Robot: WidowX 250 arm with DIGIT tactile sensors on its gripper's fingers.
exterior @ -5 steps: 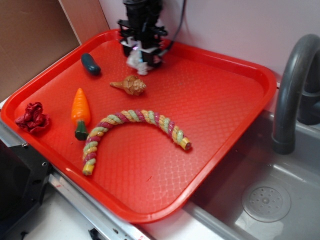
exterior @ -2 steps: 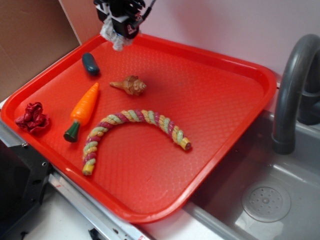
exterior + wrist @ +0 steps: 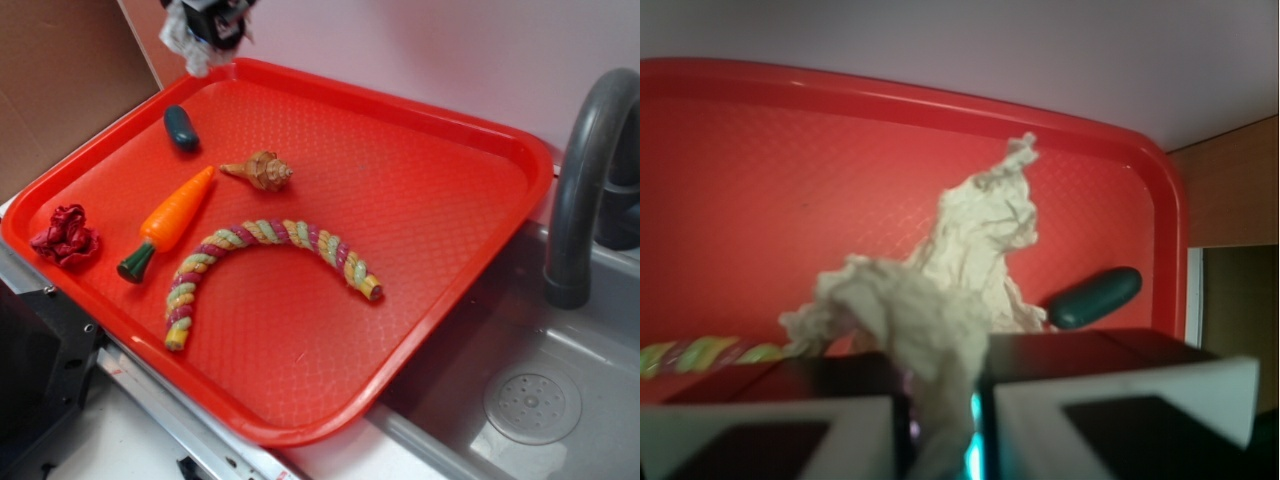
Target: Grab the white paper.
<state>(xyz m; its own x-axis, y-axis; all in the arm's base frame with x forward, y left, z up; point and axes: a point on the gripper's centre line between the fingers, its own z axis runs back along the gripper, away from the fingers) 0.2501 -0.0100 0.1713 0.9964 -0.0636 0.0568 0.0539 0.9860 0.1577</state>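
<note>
Gripper [image 3: 210,25] hangs above the tray's [image 3: 440,110] far left corner, clamped tight on the white paper [image 3: 940,290], which dangles clear of the red surface. From the wrist, the wad sits pinched between both fingers [image 3: 770,430], its crumpled tail hanging toward the tray. Below lie a dark green pickle [image 3: 181,128], a shell [image 3: 262,170], a carrot [image 3: 168,220], a twisted rope [image 3: 265,258] and a red wad [image 3: 65,237] at the left rim. A sink [image 3: 520,400] sits right

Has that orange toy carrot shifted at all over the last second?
Yes. The carrot has swung round: its orange tip now points up toward the seashell, and its green end lies nearer the tray's front edge.
</note>
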